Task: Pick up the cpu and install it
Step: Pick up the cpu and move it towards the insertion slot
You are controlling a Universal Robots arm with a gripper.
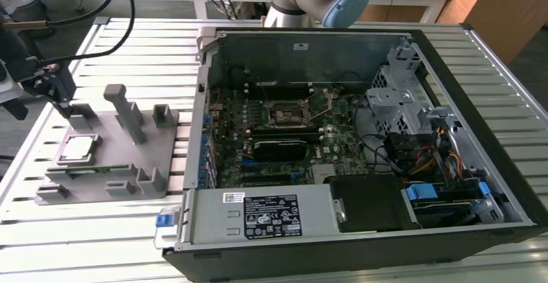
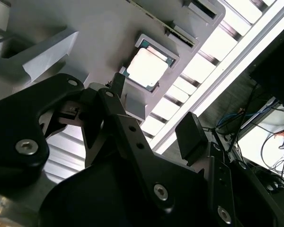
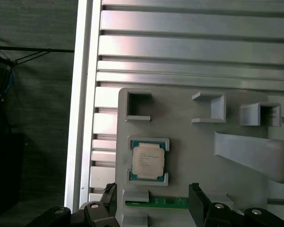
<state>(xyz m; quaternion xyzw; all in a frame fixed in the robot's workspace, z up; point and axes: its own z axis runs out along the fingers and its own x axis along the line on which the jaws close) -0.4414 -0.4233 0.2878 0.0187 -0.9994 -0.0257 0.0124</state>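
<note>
Open computer case [image 1: 317, 55] — grey holder [image 1: 120, 158]

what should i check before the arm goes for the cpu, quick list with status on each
1. cpu lying flat in its pocket on the grey holder: ok
2. cpu top uncovered: ok
3. gripper open, nothing held: ok
4. gripper down around the cpu: not ok, the chip lies apart from it, untouched
5. motherboard socket open and empty: cannot tell
</note>
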